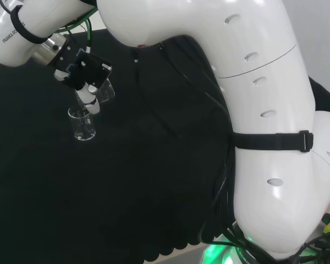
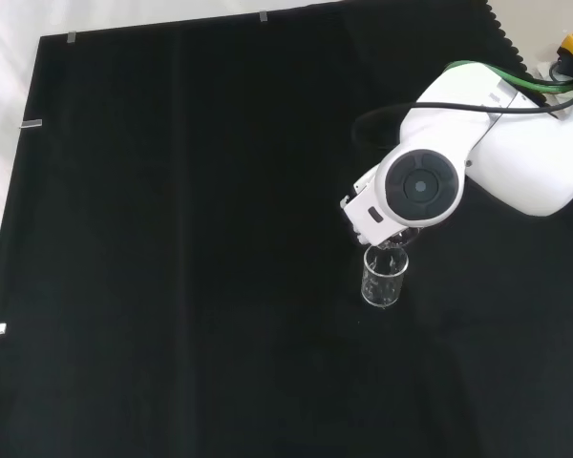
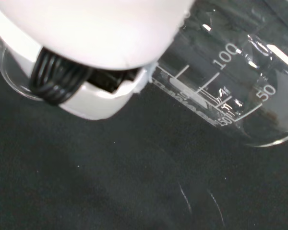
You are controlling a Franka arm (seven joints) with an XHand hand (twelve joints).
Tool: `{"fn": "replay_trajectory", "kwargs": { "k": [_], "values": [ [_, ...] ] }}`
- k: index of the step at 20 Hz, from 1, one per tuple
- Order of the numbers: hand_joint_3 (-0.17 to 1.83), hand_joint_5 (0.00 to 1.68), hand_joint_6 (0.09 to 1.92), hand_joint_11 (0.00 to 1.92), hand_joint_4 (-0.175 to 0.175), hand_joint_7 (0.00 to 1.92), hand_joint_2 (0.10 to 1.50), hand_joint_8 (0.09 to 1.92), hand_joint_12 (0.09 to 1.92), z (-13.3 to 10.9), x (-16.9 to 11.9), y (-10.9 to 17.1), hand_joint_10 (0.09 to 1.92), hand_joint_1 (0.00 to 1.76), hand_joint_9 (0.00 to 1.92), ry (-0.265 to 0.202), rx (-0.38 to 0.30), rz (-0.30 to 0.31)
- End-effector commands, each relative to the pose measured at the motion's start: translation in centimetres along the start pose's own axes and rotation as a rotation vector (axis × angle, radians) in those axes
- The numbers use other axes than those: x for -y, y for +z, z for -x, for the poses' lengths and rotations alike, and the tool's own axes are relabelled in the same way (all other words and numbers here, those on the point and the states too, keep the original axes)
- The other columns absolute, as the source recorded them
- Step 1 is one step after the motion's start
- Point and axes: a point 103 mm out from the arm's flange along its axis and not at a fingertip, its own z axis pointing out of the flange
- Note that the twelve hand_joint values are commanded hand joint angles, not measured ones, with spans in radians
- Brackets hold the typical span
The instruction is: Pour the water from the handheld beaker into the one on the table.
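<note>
In the head view the hand (image 1: 81,70) is curled round a clear beaker (image 1: 105,91), which it holds tilted just above and beside a second clear beaker (image 1: 83,124) standing upright on the black cloth. From the front, the standing beaker (image 2: 384,278) sits right below the hand (image 2: 367,214), and the arm's grey-capped link (image 2: 420,187) covers most of the hand. Close up in the wrist view, the held beaker (image 3: 221,72) with white scale marks lies nearly on its side, with a white finger (image 3: 91,98) wrapped across it. I cannot tell how much water either beaker holds.
Black cloth (image 2: 172,239) covers the bench around the beakers. Its white edges (image 2: 5,114) run along the left and top in the front view. The arm's large white links (image 1: 264,137) stand at the right in the head view.
</note>
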Motion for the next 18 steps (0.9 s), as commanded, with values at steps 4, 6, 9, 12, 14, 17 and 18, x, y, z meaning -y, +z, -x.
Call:
{"fn": "replay_trajectory", "kwargs": {
  "k": [4,6,9,12,14,17,18],
  "values": [
    [0.64,1.39,0.41,1.27,-0.175,1.51,0.60,0.36,0.80,0.4,0.1,0.0,0.32,1.44,1.40,0.004,-0.013,0.009],
    [0.64,1.39,0.41,1.27,-0.175,1.51,0.60,0.36,0.80,0.6,0.2,0.1,0.32,1.44,1.40,0.006,-0.022,0.012],
    [0.64,1.39,0.41,1.27,-0.175,1.51,0.60,0.36,0.80,1.1,0.4,0.2,0.32,1.44,1.40,0.008,-0.060,0.029],
    [0.64,1.39,0.41,1.27,-0.175,1.51,0.60,0.36,0.80,1.8,0.6,0.1,0.31,1.44,1.41,0.006,-0.132,0.046],
    [0.64,1.39,0.41,1.27,-0.175,1.51,0.60,0.36,0.80,2.2,0.9,0.1,0.31,1.44,1.41,0.017,-0.170,0.076],
    [0.63,1.39,0.41,1.27,-0.175,1.51,0.60,0.36,0.80,2.7,1.2,0.1,0.31,1.44,1.41,0.030,-0.206,0.108],
    [0.63,1.39,0.41,1.27,-0.175,1.51,0.60,0.36,0.80,2.9,1.4,0.1,0.31,1.44,1.41,0.035,-0.233,0.126]
  ]
}}
